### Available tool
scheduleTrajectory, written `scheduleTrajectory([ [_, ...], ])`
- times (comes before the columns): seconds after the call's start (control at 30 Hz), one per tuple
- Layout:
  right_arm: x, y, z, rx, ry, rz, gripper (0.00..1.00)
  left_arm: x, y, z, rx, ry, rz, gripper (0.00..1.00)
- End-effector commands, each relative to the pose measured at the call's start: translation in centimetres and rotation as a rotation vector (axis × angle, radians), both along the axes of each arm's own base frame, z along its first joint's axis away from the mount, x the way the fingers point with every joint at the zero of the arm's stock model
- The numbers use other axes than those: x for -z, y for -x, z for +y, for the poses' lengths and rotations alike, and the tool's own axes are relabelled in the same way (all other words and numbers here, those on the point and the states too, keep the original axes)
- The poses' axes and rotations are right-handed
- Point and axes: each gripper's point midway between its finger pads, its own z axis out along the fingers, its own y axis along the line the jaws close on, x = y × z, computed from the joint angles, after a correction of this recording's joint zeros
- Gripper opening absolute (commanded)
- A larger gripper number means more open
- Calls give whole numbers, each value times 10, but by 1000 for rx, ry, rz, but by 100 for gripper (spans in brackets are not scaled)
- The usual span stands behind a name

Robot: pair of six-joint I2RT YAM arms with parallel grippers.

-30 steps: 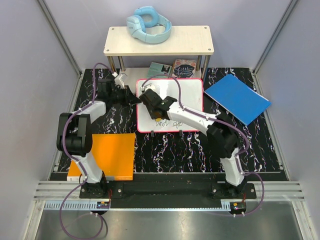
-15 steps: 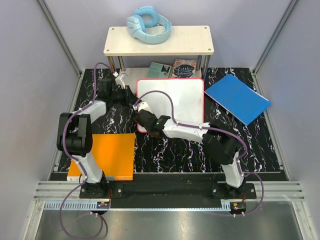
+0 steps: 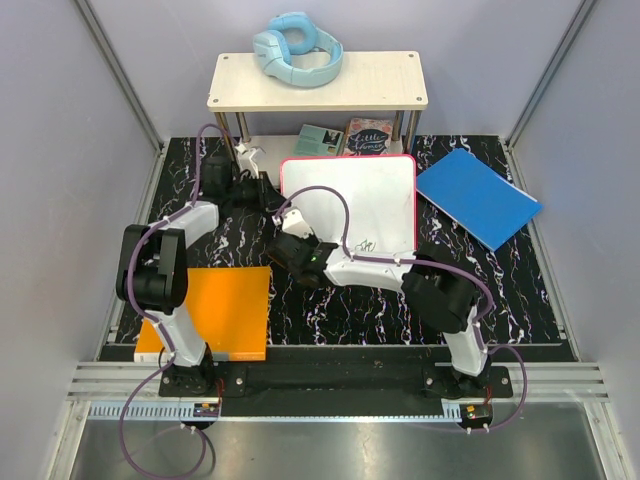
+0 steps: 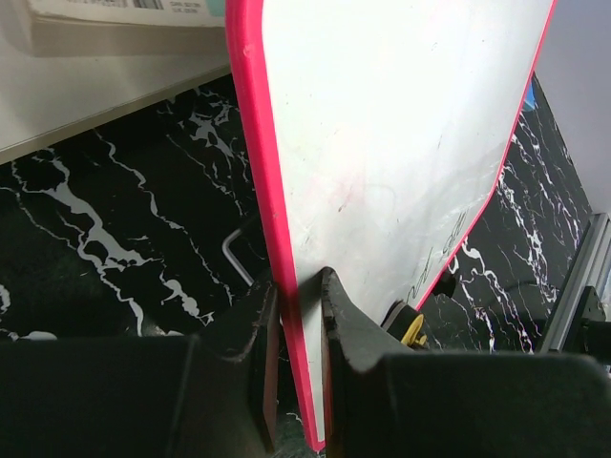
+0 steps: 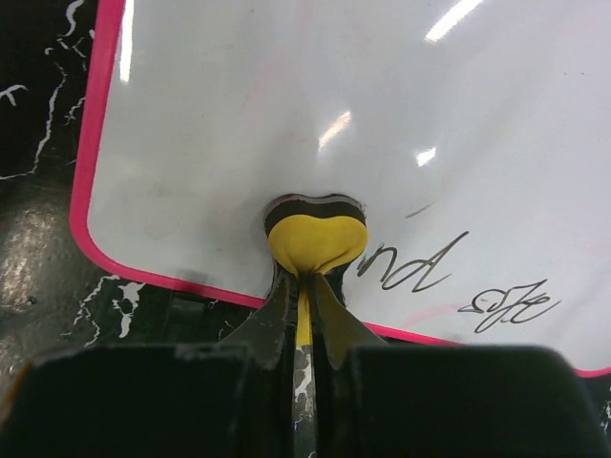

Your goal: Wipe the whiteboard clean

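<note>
Left fingers [image 4: 351, 332] are clamping the whiteboard [image 4: 401, 143] rim; right fingers [image 5: 330, 318] are pinching a yellow eraser [image 5: 317, 240] against it. Dark writing [image 5: 420, 272] is showing beside the eraser, so erasing seems unfinished.

Right gripper [image 5: 305, 286] with eraser [image 5: 317, 240] slid to the whiteboard's [image 5: 286, 114] near-left corner.

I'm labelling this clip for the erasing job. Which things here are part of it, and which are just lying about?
In the job: whiteboard; yellow eraser, pinched in the right hand; left hand, clamped on the board's rim.

Lying about: orange sheet; blue sheet; headphones; books; shelf.
</note>
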Motion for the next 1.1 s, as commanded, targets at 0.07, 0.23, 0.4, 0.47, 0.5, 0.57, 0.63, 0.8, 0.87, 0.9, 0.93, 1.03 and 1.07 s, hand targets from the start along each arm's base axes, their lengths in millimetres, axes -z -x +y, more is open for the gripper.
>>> scheduleTrajectory([
  [0.07, -23, -19, -42, 167, 15, -122, 0, 12, -2, 5, 3, -79, -34, 0],
  [0.23, -17, -18, -31, 130, -3, -81, 0, 10, -1, 4, 6, -73, -40, 0],
  [0.4, 1, -19, -11, 58, 3, -15, 0, 3, 1, -1, 22, -38, -55, 32],
  [0.47, 0, -20, -8, 48, 0, -12, 0, 3, 3, -4, 38, -14, -44, 38],
  [0.5, 2, -19, -6, 39, -1, -2, 0, 1, 2, -7, 46, 0, -49, 39],
  [0.57, 1, -19, -4, 29, -3, -3, 0, 0, 3, -11, 64, 26, -37, 40],
  [0.63, 2, -19, -1, 15, -8, 4, 0, -1, 2, -14, 77, 47, -41, 40],
  [0.8, 7, -18, 2, -5, -5, 17, 0, -1, 7, -29, 130, 94, -23, 41],
  [0.87, 8, -18, 3, -11, -8, 19, 0, 0, 11, -35, 157, 104, -15, 38],
  [0.9, 9, -18, 4, -13, -9, 23, 0, 1, 12, -38, 168, 107, -13, 36],
  [0.93, 9, -18, 5, -16, -10, 25, 0, -1, 14, -41, 181, 111, -15, 32],
  [1.03, 10, -18, 5, -18, -9, 26, 0, 3, 17, -48, 203, 107, -3, 1],
  [1.07, 10, -18, 5, -17, -8, 25, 0, 5, 18, -48, 202, 104, 5, 0],
])
